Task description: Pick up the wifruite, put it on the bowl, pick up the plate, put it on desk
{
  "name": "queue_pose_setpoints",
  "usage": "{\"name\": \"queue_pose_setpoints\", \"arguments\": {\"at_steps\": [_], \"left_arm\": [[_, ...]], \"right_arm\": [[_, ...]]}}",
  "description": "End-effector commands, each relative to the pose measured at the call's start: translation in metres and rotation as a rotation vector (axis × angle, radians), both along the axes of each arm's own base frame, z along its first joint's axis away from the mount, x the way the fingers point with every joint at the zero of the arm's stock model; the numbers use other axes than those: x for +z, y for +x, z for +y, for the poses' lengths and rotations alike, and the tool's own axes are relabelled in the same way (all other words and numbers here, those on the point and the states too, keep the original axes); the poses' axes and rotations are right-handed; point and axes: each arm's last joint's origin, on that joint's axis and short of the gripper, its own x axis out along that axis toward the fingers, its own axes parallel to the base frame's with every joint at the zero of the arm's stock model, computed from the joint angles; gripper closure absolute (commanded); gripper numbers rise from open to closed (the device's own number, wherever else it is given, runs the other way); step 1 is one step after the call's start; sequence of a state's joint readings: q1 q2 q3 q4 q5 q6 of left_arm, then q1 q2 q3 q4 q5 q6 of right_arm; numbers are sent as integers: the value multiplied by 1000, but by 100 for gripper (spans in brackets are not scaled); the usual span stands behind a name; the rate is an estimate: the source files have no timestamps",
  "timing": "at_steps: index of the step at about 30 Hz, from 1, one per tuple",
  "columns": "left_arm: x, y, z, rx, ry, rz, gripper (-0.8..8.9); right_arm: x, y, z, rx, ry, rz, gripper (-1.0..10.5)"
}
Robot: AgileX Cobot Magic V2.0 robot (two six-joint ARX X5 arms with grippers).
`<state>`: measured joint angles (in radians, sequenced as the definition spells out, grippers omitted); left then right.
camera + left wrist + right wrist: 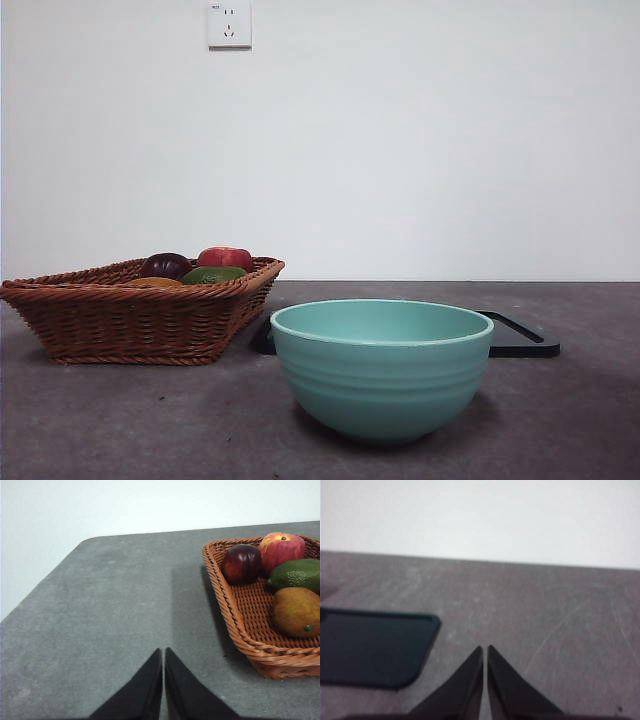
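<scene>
Wifruite (296, 612) lies in the basket (235, 615) beside your nearer left gripper (163, 652), whose jaws are together.

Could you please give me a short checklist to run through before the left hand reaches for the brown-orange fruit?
1. Small oval brown-orange fruit lies uncovered in the woven wicker basket: ok.
2. Left hand empty, jaws shut, need opening: not ok.
3. Large teal-green ridged bowl upright on the dark grey desk: ok.
4. Bowl inside free: cannot tell.
5. Right hand shut, beside the flat black tray: ok.
</scene>
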<state>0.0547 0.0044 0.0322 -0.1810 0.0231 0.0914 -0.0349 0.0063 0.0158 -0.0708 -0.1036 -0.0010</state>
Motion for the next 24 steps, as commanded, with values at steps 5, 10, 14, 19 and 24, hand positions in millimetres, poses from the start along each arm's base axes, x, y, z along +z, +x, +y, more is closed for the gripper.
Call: {"name": "queue_pose_setpoints", "arguments": {"at_steps": [5, 10, 14, 19, 24], "left_arm": [[-7, 1, 0, 6, -1, 26, 806], [-7, 1, 0, 6, -1, 26, 806], [-7, 1, 0, 6, -1, 26, 806], [-7, 1, 0, 6, -1, 26, 806], [-7, 1, 0, 6, -1, 26, 806]], "right_arm": [[-9, -1, -1, -20, -5, 82, 941], [-12, -1, -1, -20, -1, 106, 941], [-11, -1, -1, -20, 3, 103, 941], [-10, -1, -1, -21, 2, 88, 941], [-10, -1, -1, -20, 2, 89, 941]]}}
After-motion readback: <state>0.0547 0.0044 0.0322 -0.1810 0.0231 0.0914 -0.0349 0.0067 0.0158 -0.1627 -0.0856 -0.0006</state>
